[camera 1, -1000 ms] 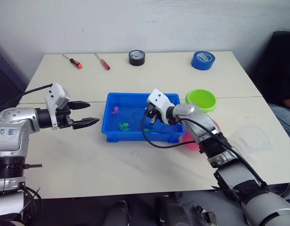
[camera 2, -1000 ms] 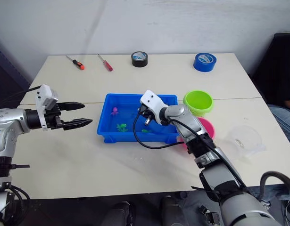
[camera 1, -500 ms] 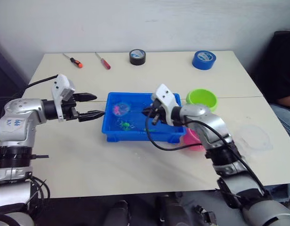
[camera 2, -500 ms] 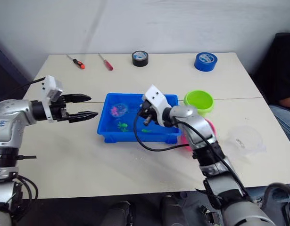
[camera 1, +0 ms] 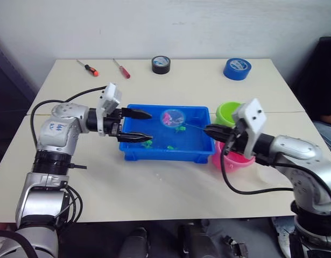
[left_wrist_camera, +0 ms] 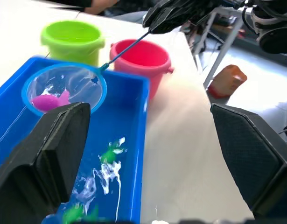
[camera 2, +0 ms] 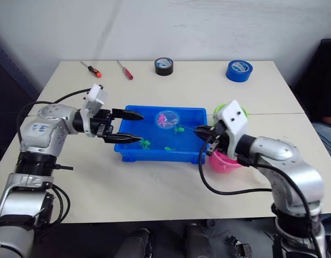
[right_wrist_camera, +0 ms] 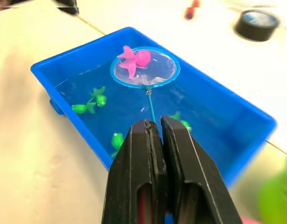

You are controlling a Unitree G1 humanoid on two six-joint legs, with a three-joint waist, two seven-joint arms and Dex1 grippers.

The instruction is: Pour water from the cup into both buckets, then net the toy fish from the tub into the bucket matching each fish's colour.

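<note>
One pink fish (right_wrist_camera: 135, 59) lies in the net (right_wrist_camera: 144, 68), lifted over the tub (camera 1: 134, 147), whose handle the right gripper (right_wrist_camera: 156, 128) pinches with fingers pressed together. Four green fish (right_wrist_camera: 94, 102) stay in the tub's water. The left gripper (camera 1: 137, 126), spread wide and empty, hovers at the tub's left end. Two buckets, green bucket (left_wrist_camera: 73, 41) and pink bucket (left_wrist_camera: 142, 59), stand just beside the tub's right end on the tabletop (camera 1: 154, 193). Two screwdrivers (camera 1: 87, 67) and two tape rolls (camera 1: 238, 68) lie at the far edge.

Silver-grey arm shells, black joints; white camera blocks at wrists; black tapered fingers (camera 1: 134, 114); loose black cables; blue scribble on left forearm.
</note>
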